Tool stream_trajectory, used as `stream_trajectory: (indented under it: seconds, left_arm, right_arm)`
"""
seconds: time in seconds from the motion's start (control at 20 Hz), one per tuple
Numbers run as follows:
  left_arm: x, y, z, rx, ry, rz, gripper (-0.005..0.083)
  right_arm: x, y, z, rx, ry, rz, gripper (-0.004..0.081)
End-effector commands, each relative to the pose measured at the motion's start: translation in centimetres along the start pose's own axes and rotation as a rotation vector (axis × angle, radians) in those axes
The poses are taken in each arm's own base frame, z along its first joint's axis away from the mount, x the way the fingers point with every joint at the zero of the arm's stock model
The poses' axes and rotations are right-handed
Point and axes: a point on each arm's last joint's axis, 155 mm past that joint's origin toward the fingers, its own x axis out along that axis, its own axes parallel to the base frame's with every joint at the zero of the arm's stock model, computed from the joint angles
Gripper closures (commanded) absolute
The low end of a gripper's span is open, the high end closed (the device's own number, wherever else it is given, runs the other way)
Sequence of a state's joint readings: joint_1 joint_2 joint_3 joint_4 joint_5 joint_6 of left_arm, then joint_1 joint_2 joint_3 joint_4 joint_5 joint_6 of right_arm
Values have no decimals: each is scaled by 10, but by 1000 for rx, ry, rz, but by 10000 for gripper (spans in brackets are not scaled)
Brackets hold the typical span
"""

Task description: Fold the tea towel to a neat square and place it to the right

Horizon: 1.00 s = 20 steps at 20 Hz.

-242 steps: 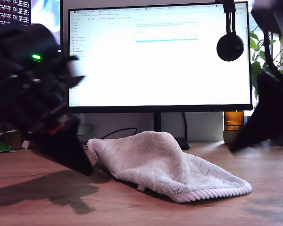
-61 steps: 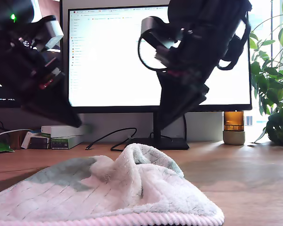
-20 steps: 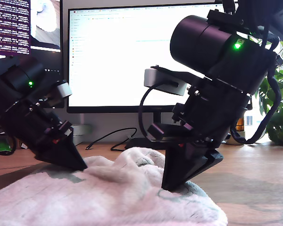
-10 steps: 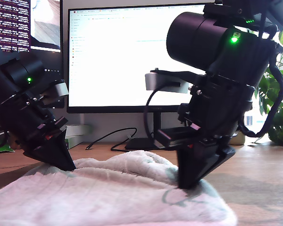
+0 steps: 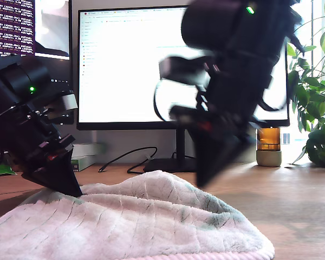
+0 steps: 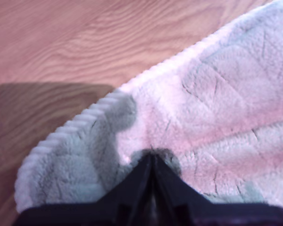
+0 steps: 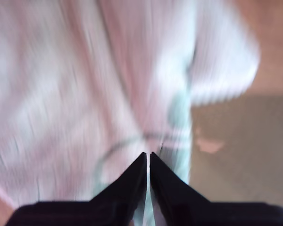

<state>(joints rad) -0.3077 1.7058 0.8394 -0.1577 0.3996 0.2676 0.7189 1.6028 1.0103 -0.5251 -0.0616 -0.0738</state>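
Note:
The tea towel (image 5: 141, 222) lies rumpled on the wooden desk, fluffy off-white with quilted lines, mint patches and a pale pink ribbed edge along the front. My first gripper (image 5: 76, 192), on the exterior view's left, has its tips down in the pile. In the first wrist view my first gripper (image 6: 151, 157) is shut, pinching a pucker of the tea towel (image 6: 217, 108) near a ribbed corner. My second gripper (image 5: 203, 181) hangs blurred just above the cloth on the exterior view's right. In the second wrist view my second gripper (image 7: 147, 155) is shut with nothing in it, over the tea towel (image 7: 85, 84).
A large lit monitor (image 5: 130, 65) on a stand fills the back, with a second screen (image 5: 13, 27) at the exterior view's left. Small boxes (image 5: 84, 154) and a black cable (image 5: 124, 157) lie under it. An amber jar (image 5: 268, 146) and a leafy plant (image 5: 317, 108) stand at the exterior view's right.
My second gripper has lifted off the towel and swung upward, now blurred by motion. The cloth lies smoother where it stood. My first gripper has stayed on the towel.

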Motion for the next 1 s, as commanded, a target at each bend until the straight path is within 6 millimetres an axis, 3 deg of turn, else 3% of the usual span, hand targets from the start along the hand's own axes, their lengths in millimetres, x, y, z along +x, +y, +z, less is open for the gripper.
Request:
stream_trajectory:
  seconds: [0.0,0.15,0.4,0.8,0.95]
  left_arm:
    - [1,-8,-17,-7,32,-18,795]
    - [-13,-28,4,19,-51,-107,795]
    - [-38,-62,38,99,-182,-218,795]
    - [-32,-139,5,238,-61,-441,795]
    - [-26,-155,-4,293,-17,-436,795]
  right_arm:
    - [1,-7,2,-15,-10,-7,783]
    - [-1,-30,18,17,-87,-9,783]
    - [-7,-56,21,102,-131,43,783]
    - [-4,-55,30,65,-178,89,783]
    - [5,-53,29,67,-169,109,783]
